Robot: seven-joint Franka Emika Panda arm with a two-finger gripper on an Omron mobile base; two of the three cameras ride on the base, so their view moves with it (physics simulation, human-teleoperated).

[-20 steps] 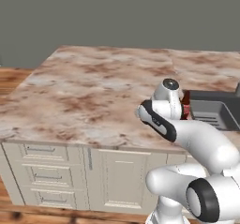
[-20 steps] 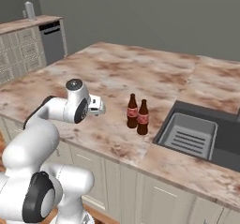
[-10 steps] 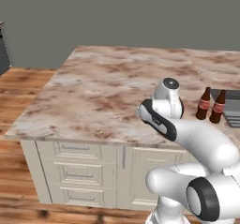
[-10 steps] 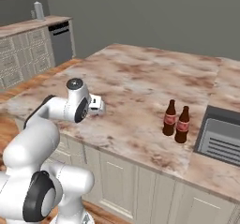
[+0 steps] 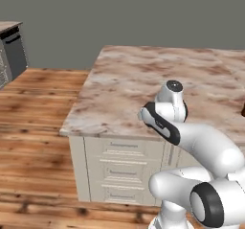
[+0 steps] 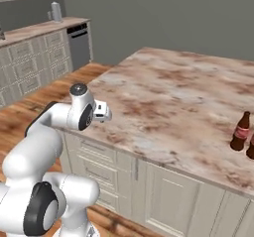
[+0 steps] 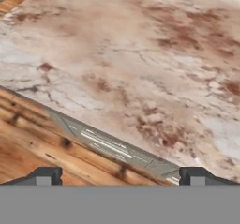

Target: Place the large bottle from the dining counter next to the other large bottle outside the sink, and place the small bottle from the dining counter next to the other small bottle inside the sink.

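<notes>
On the far right of the marbled bench [image 6: 188, 107], near its front edge in the right base view: a brown bottle with a red label [image 6: 240, 131], standing upright, with a second dark bottle [image 6: 251, 148] just beside it, cut by the picture's edge so that its size cannot be told. Cannot tell from one whole bottle alone whether large or small. Same pinkish-brown stone seen in the left base view [image 5: 143, 84] and, close up, in the hand view [image 7: 140, 68], with its grey edge strip running slantwise above the wooden floor [image 7: 42, 143].

Well apart from the bottles, over the bench's near-left corner: jaws [image 7: 120, 177] spread wide, with nothing between them, the two dark fingertips [image 7: 44, 176] standing at opposite sides of the hand view. Seen in the right base view as a small white hand [image 6: 101, 112] pointing out over the stone, at the end of the white arm [image 6: 49, 132]. Arm also in the left base view [image 5: 191, 142], bent low in front of the pale cabinet drawers [image 5: 122, 170].

Farther off, at upper left of the right base view: a pale cabinet counter [image 6: 34, 30] carrying a small grey upright object [image 6: 56, 11], with a dark appliance front [image 6: 79, 45] set below it. Wooden floor [image 5: 33, 127] between that and the bench.
</notes>
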